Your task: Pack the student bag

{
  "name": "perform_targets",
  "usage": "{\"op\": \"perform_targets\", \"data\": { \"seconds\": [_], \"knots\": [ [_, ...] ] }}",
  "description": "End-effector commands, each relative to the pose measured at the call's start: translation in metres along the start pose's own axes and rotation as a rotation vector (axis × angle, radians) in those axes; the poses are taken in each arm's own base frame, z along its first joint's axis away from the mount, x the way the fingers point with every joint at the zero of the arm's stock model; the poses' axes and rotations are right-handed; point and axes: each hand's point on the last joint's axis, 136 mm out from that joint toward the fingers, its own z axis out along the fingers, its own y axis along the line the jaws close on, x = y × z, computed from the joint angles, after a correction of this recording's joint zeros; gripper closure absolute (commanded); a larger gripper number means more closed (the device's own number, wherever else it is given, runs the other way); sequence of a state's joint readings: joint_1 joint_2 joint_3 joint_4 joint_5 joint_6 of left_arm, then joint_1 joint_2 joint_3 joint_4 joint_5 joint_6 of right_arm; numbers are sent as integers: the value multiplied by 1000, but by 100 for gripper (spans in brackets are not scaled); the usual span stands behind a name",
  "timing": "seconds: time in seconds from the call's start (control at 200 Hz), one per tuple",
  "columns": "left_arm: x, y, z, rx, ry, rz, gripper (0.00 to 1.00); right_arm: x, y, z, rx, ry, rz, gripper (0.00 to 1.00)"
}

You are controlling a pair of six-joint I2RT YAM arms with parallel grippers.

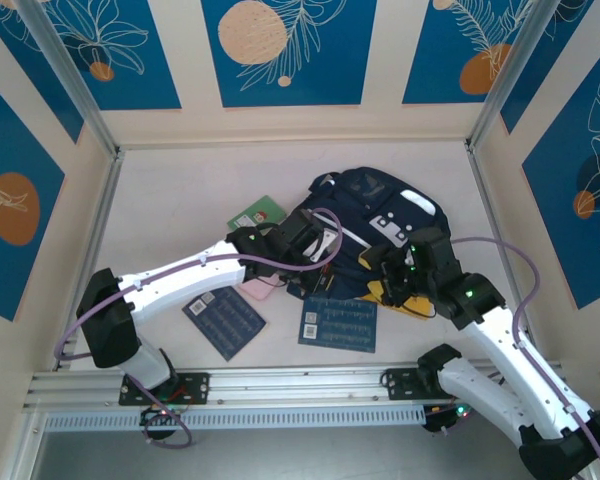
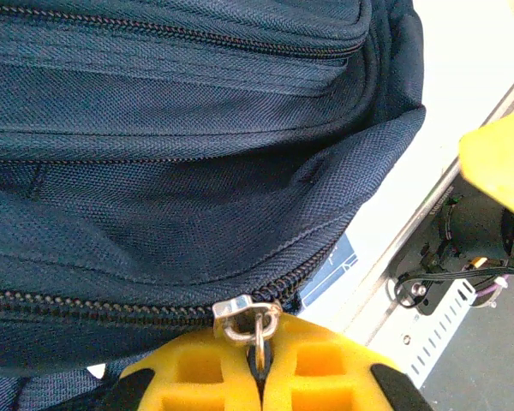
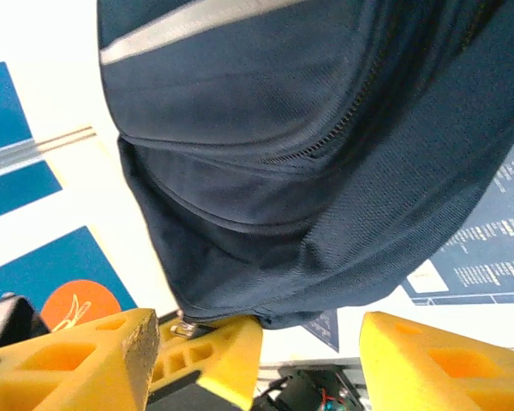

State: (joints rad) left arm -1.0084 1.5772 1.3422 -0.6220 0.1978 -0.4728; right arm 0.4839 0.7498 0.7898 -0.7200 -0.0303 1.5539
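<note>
The left gripper (image 2: pixel 259 360) is pinched shut on the metal zipper pull (image 2: pixel 259 332) at the near edge of the student bag (image 1: pixel 365 215), which lies mid-desk (image 1: pixel 180 190), and just right of it the right gripper (image 3: pixel 259 325) stands with jaws apart at the same edge.

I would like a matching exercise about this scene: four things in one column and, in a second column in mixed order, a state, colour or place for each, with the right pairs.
Column 1
1. left gripper
2. right gripper
3. student bag
4. green book

Column 2
a. lies on the table, left of the bag in the top view
b. open
c. shut on the zip pull
d. navy, with white patches

Pairs: 1-c; 2-b; 3-d; 4-a
</note>
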Motion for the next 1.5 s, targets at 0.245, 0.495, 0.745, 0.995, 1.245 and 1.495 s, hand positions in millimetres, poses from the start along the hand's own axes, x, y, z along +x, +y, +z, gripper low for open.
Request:
{"op": "perform_targets", "data": {
  "seconds": [0.245,0.495,0.745,0.995,1.245,1.495],
  "knots": [
    [-10,-36,-10,94,-62,77,100,7,-19,29,66,31,59,39],
    [3,-38,-15,105,-29,124,100,-25,-17,45,92,-68,-26,66],
    [10,-25,-16,39,2,165,100,-39,0,44,50,-96,-211,100],
    [7,2,-15,-24,21,135,100,-42,1,37,37,-66,-279,100],
    [9,22,-19,-47,30,102,100,-50,-1,33,24,-54,-302,100],
    [17,53,-20,-67,40,37,100,-64,3,24,13,-74,-316,100]
  ]
}}
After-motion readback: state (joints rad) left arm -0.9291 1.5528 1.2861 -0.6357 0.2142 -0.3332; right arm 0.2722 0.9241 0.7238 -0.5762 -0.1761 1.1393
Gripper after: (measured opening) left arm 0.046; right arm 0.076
